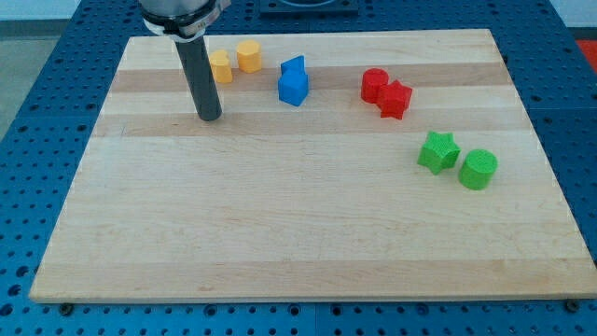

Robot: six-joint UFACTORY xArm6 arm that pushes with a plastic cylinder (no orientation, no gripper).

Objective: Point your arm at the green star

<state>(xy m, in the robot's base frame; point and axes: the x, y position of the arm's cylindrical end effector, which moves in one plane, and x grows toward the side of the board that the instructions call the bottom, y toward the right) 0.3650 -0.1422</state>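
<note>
- The wooden board (308,233) is the biggest thing here, a pale plank top sitting on a blue perforated table (37,84). Everything below is placed relative to the green star.
- The arm's dark rod comes next, dropping in from the view's top, with my tip (209,117) resting on the board far to the view's left of the green star and a bit higher up. No block is touching it.
- No jaws on this rig at all, just the plain rod, so there's nothing to call released or clenched.
- The green star (437,151) sits toward the board's right side, about mid-height in the view.
- The green cylinder (478,169) is just beside the star, on its right and slightly lower. Touching or not, can't tell.
- Two red blocks, a rounded one (374,85) and a star-like one (395,99), sit pressed together above and a little left of the green star.
- Two blue blocks (293,82) are huddled together further left and up.
- The two yellow blocks (249,56) (220,66) are furthest away, up near the rod.
- Handling guess: the star looks like a small rigid plastic piece, light and likely to skid easily on smooth wood. No gripping possible; the tip should probably stop at its left-facing side, short of nudging it into the cylinder.
</note>
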